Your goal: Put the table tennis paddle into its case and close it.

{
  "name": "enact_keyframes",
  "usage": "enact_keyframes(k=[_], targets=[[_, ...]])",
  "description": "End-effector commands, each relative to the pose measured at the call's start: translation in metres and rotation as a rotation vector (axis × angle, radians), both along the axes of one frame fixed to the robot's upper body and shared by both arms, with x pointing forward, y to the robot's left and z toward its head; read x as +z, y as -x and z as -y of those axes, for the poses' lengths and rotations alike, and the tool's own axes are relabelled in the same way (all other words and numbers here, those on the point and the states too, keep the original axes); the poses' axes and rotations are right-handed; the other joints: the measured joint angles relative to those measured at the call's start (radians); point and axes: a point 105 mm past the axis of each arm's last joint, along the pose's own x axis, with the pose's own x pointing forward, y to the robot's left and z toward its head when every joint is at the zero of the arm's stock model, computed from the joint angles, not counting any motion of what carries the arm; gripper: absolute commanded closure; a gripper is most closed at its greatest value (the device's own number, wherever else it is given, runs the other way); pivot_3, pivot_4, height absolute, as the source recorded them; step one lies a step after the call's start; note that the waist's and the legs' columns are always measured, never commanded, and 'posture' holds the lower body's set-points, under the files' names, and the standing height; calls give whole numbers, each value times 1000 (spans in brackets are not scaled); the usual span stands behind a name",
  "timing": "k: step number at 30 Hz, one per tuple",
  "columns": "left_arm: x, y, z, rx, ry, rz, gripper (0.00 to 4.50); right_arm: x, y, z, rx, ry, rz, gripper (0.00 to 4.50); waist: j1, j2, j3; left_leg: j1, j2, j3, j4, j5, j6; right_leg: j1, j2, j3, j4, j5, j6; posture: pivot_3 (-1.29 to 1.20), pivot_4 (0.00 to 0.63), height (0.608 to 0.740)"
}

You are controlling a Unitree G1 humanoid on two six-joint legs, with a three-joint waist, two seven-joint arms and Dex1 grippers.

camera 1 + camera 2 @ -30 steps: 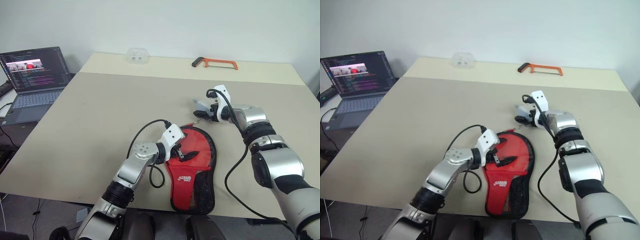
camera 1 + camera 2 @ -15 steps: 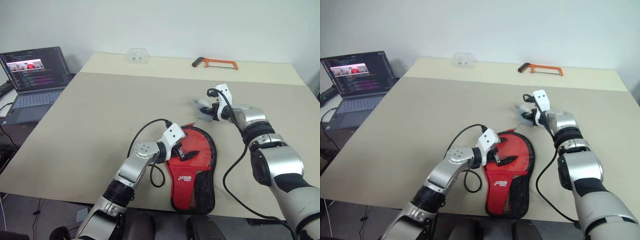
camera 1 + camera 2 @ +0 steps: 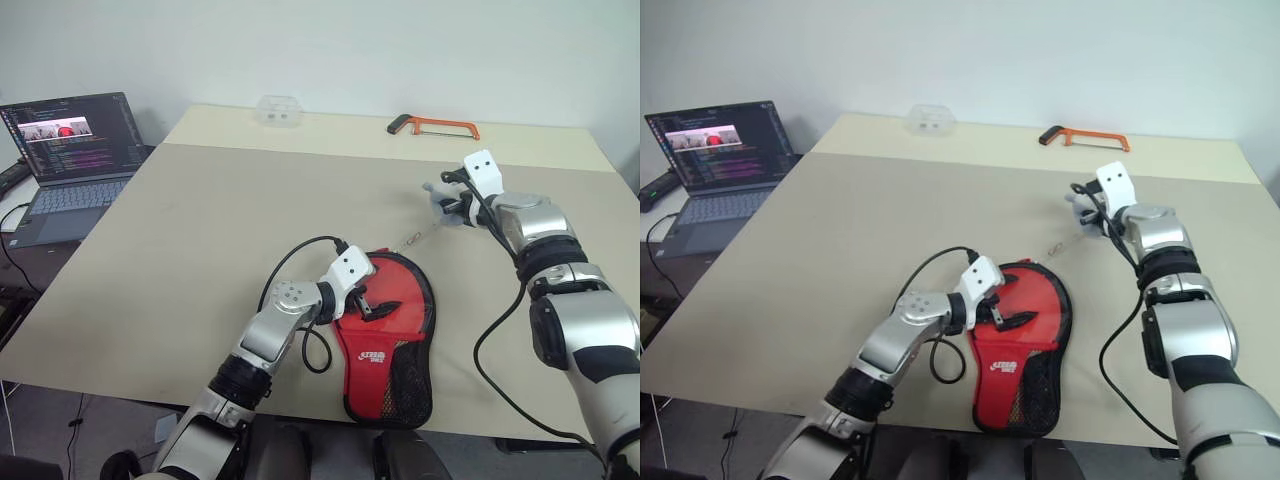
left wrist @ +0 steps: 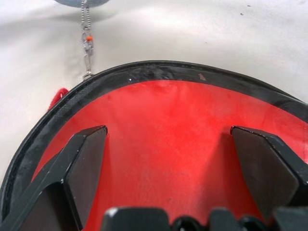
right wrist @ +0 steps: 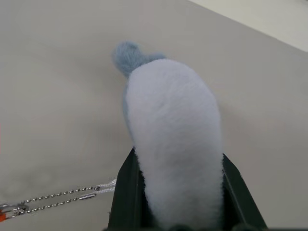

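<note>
case (image 3: 385, 330): your landmark, red side up
left gripper (image 3: 372, 306): spread wide over case
right gripper (image 3: 447, 203): beyond case, clamped on fluffy charm (image 5: 171, 139), chain (image 3: 420, 234) to case

Table (image 3: 200, 220) wide open from 9 to 12 o'clock of the case (image 3: 385, 330). Chain (image 3: 420, 234) stretched at 1 o'clock. Hacksaw (image 3: 433, 126) and clear box (image 3: 276, 110) line the far edge.

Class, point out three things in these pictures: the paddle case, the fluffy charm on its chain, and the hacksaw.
case (image 3: 385, 345), left eye view, red front by the white logo
fluffy charm (image 5: 173, 139), right wrist view, middle of its white body
hacksaw (image 3: 400, 124), left eye view, orange frame
</note>
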Motion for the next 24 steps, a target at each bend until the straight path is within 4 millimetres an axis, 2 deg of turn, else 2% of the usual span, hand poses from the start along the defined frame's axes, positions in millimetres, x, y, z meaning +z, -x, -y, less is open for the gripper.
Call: enact_keyframes(k=[1, 4, 9, 18, 24], targets=[[-23, 2, -4, 8, -74, -52, 0, 22, 3, 32, -50, 87, 83, 4095, 2, 0, 0, 0, 0, 0, 0, 0, 0, 0, 0, 0, 0, 0, 0, 0, 150, 740], [-23, 1, -3, 3, -78, -53, 0, 16, 12, 42, -19, 120, 48, 4108, 3, 0, 0, -1, 0, 0, 0, 0, 0, 0, -1, 0, -1, 0, 0, 0, 150, 740], [-25, 0, -5, 7, -86, -56, 0, 9, 41, 54, 87, 182, -16, 4110, 11, 1, 0, -1, 0, 0, 0, 0, 0, 2, -1, -1, -3, 0, 0, 0, 150, 740], [-31, -2, -9, 6, -116, -66, 0, 3, 135, 46, 486, 313, -194, 4114, 20, 5, -2, -1, -2, -1, -2, -1, 0, 4, 2, -2, -11, 0, 0, 0, 150, 740], [-31, -3, -6, -6, -124, -67, 0, -4, 187, 26, 751, 322, -310, 4116, 19, 5, -2, 0, -2, -3, -1, -1, 1, 8, 2, -2, -14, 0, 1, 0, 150, 740]])
